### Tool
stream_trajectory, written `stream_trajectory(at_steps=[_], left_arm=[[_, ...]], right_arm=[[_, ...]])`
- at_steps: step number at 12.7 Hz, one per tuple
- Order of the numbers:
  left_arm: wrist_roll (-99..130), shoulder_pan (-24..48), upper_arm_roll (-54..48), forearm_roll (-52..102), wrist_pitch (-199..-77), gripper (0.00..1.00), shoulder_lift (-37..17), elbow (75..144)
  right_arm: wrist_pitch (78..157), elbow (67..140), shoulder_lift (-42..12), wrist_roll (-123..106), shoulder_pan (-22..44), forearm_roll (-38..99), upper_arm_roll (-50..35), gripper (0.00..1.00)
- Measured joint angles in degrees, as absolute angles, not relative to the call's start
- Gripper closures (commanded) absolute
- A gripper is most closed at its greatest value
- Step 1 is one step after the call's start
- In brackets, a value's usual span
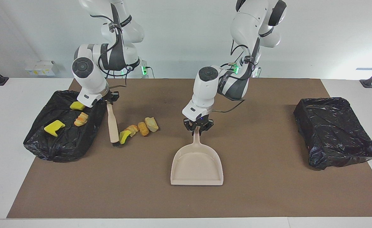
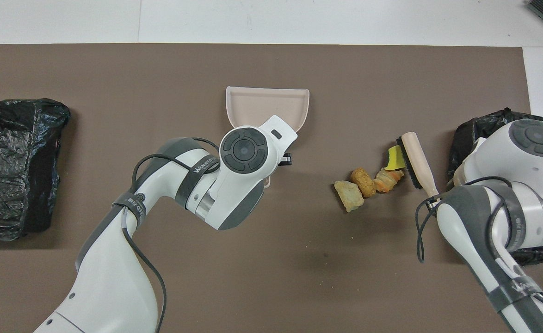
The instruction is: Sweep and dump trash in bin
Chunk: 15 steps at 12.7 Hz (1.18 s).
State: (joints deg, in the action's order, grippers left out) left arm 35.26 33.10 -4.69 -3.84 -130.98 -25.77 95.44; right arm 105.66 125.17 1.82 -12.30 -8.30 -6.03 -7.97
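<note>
My left gripper is shut on the handle of the beige dustpan, whose pan lies on the mat mid-table. A wooden-handled brush has its bristles on the mat, and my right gripper is shut on its handle end. Several loose trash pieces lie in a row beside the bristles: a yellow sponge tipped up against them, then three bread-like lumps. The black-lined bin at the right arm's end holds two yellow sponges and a bread lump.
A second black-lined bin stands at the left arm's end of the table. The brown mat covers most of the tabletop, with a white border around it.
</note>
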Motion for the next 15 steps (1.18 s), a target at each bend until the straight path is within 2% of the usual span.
stream_trajectory(at_steps=[3,9,12,15], left_arm=[[21.26,29.56,-4.4,-4.31,-128.38,1.0,-24.02,94.76],[-22.02,18.9,-4.16,-4.51,-109.8,1.0,-14.66,95.33],[-46.17,14.58,-4.1,-4.53,-107.99,1.0,-12.68,97.67],[-57.62,14.27,-4.66,-4.43,-108.39,1.0,-10.86,102.49]], right_arm=[[108.18,128.44,3.55,-12.33,-8.45,-5.99,-7.97,1.0],[109.59,131.58,4.88,-5.53,-8.31,-3.83,-8.09,1.0],[109.59,132.06,5.13,0.31,-6.52,-2.84,-8.28,1.0],[109.59,132.74,5.13,7.57,-2.53,-1.54,-8.39,1.0]])
